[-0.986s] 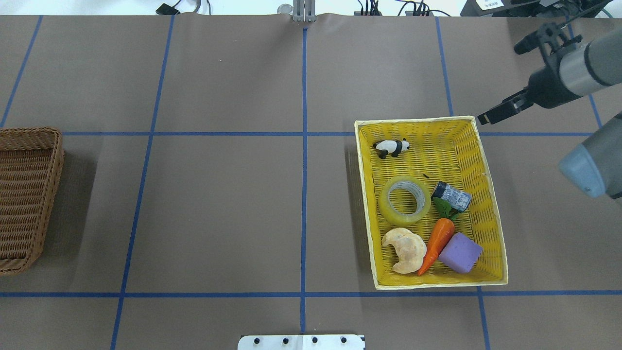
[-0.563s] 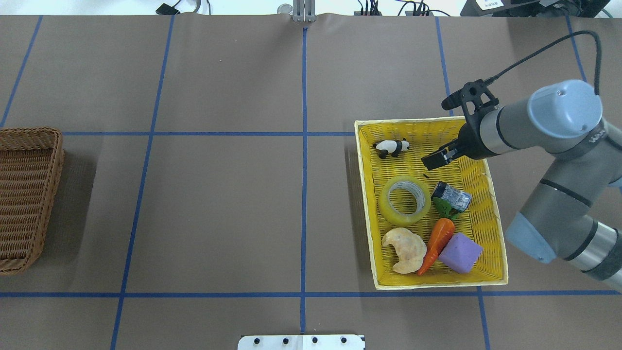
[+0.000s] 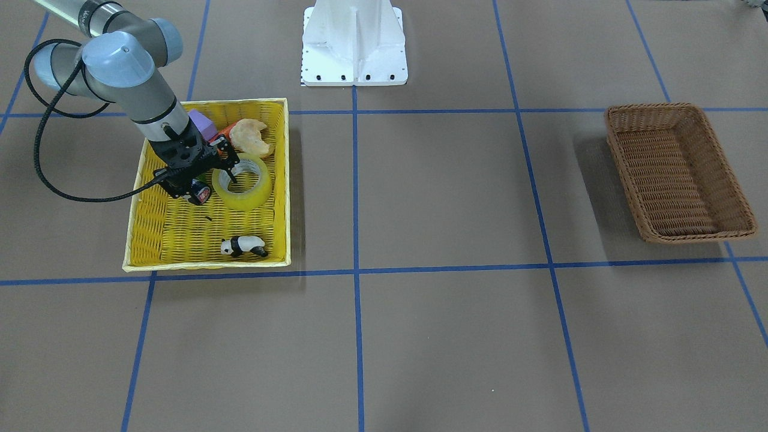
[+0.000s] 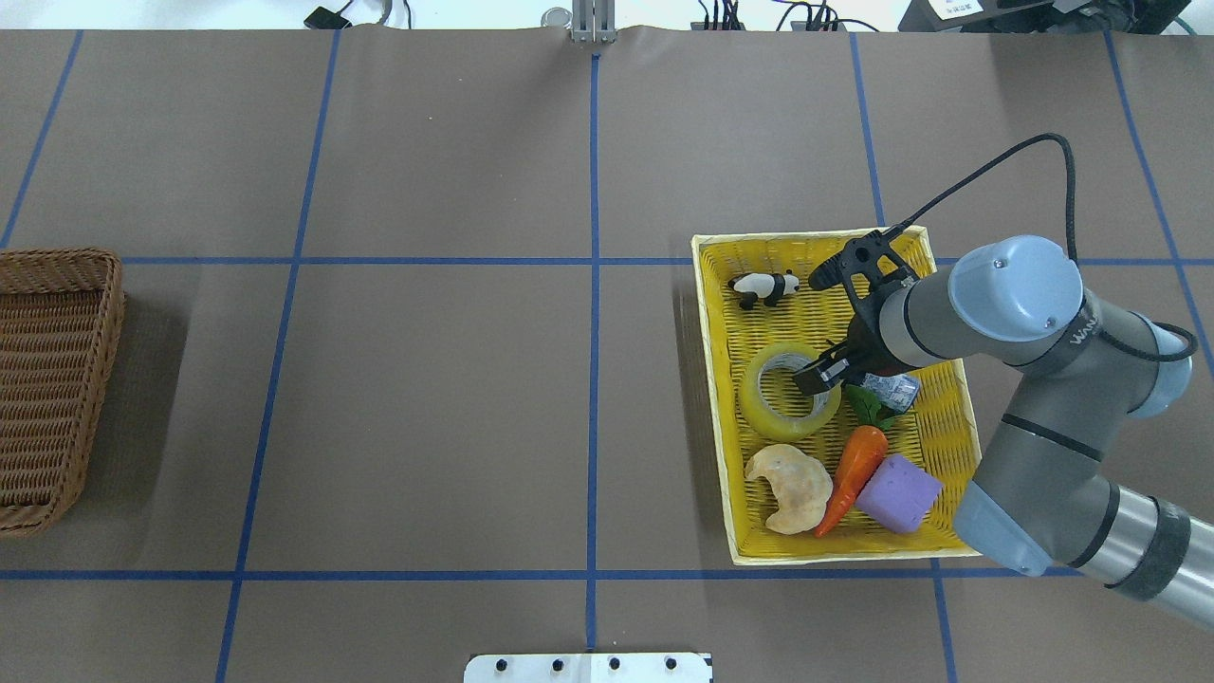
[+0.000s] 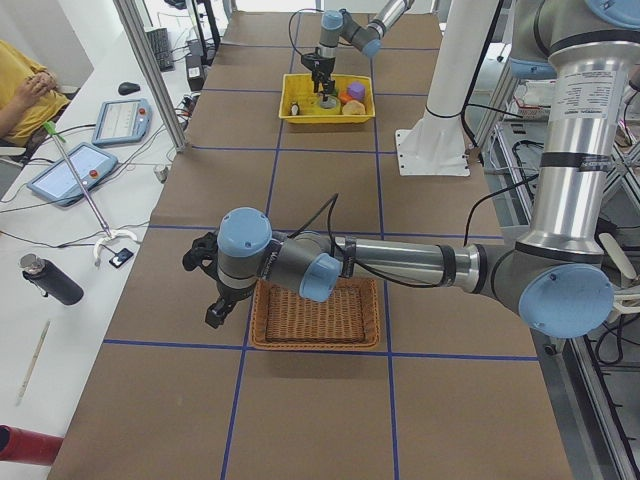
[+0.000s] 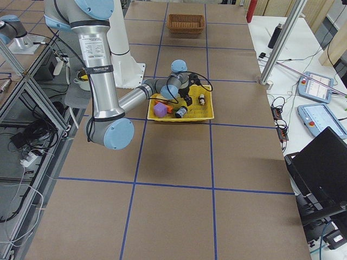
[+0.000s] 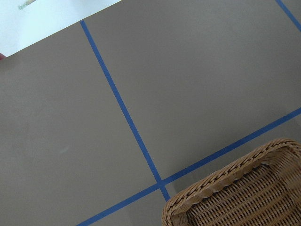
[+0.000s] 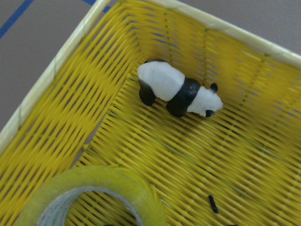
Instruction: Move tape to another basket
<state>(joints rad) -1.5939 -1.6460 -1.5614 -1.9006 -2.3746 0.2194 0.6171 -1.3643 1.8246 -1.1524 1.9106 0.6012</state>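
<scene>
1. The tape point(image 4: 754, 394) lies flat in the yellow basket point(image 4: 713, 398), near its middle, on the robot's right half of the worktop point(image 4: 427, 408).
2. The right gripper point(image 4: 816, 376) reaches down onto the tape's right side, with one finger inside the core hole. The jaws look parted and nothing is grasped.
3. A can point(image 4: 892, 384) lies just beside the tape, partly under the right wrist.
4. A toy panda point(image 4: 764, 287) lies at the basket's far end. A pastry point(image 4: 792, 486), a carrot point(image 4: 854, 474) and a purple block point(image 4: 898, 493) fill the near end.
5. The brown basket point(image 4: 57, 379) sits well apart at the worktop's left edge.
6. The left gripper point(image 5: 215, 318) hangs over the worktop just beside the brown basket's end. It is open and empty.
</scene>
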